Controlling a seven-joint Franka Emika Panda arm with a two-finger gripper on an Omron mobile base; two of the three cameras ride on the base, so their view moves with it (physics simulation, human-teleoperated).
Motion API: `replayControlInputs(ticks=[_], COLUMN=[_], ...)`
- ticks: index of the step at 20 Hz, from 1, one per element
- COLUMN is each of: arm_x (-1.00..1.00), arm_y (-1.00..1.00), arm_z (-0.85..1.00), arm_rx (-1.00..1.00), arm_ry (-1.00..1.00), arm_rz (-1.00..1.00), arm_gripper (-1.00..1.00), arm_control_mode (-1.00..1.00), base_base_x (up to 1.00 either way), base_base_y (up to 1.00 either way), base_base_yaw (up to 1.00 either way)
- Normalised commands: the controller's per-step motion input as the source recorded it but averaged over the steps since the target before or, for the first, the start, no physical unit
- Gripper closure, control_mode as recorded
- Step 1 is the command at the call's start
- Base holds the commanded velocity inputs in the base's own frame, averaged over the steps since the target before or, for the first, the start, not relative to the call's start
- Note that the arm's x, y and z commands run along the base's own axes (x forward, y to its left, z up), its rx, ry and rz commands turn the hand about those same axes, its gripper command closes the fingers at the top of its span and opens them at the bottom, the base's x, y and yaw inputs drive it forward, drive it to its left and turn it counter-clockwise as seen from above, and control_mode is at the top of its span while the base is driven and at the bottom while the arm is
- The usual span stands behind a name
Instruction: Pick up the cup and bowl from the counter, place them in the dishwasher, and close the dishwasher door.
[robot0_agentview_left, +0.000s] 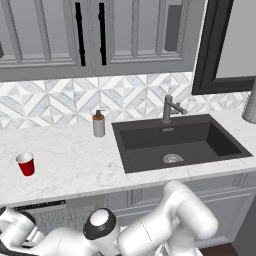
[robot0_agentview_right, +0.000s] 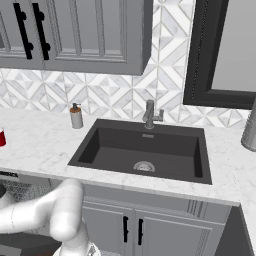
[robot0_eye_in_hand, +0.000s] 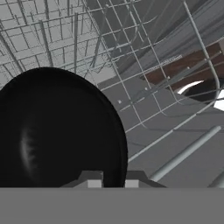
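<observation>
The small red tapered plastic cup (robot0_agentview_left: 26, 164) with its white rim stands upright on the long white marble-patterned stone counter (robot0_agentview_left: 75, 165), far to the left of the dark inset sink and near the front edge. The round, shallow all-black bowl (robot0_eye_in_hand: 57, 131) is held in the gripper's fingers, close to the grey wire-mesh rack (robot0_eye_in_hand: 144, 65), its dark hollow showing in the hand view. The dishwasher (robot0_agentview_left: 40, 212) lies under the counter at the left, below the cup, its dark control strip just beneath the counter edge and wire mesh visible below it.
</observation>
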Motion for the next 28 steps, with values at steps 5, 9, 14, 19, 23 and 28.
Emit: replayControlInputs(ticks=[5, 9, 14, 19, 23, 28], arm_x=[0.00, 0.00, 0.00, -0.13, -0.36, -0.51], arm_y=[0.00, 0.00, -0.04, -0.05, -0.18, -0.76], arm_z=[0.00, 0.00, 0.46, 0.89, 0.89, 0.43], arm_rx=[0.00, 0.00, 0.00, 0.00, 0.00, 0.09], arm_ry=[0.00, 0.00, 0.00, -0.01, -0.04, -0.07], arm_rz=[0.00, 0.00, 0.00, 0.04, 0.05, 0.00], arm_gripper=[-1.00, -1.00, -1.00, -1.00, -1.00, -1.00], arm_control_mode=[-1.00, -1.00, -1.00, -1.00, -1.00, -1.00], base_base_x=[0.00, 0.00, 0.00, 0.00, 0.00, 0.00], base_base_y=[0.00, 0.00, 0.00, 0.00, 0.00, 0.00], base_base_yaw=[0.00, 0.00, 0.00, 0.00, 0.00, 0.00])
